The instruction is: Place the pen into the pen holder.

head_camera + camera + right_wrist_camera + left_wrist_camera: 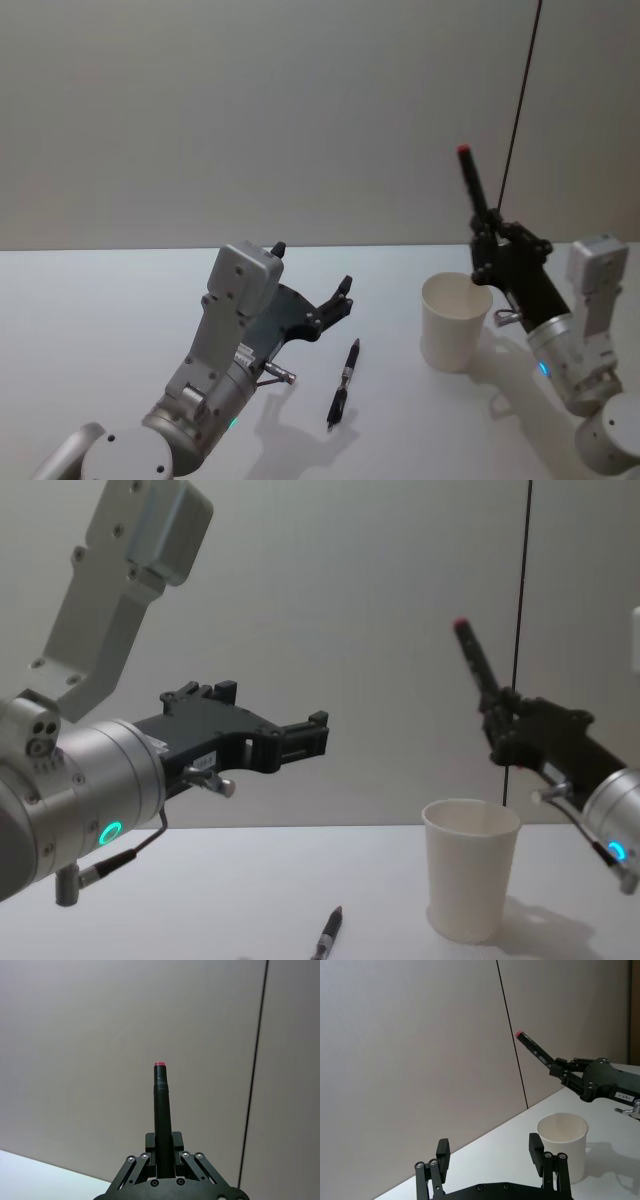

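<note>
Your right tool (487,230) clamps the pen (467,178) upright near the cup (455,330); next, invert it above and release. Left tool (312,268) hovers spread over the surface (100,330).

Black red-capped pen (468,182) aloft, perhaps over upright white pen holder (455,325).

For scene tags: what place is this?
Likely a robot lab bench: white table, plain grey wall, paper cup, loose pen, a second pen in the right claw, left claw open above the table.
</note>
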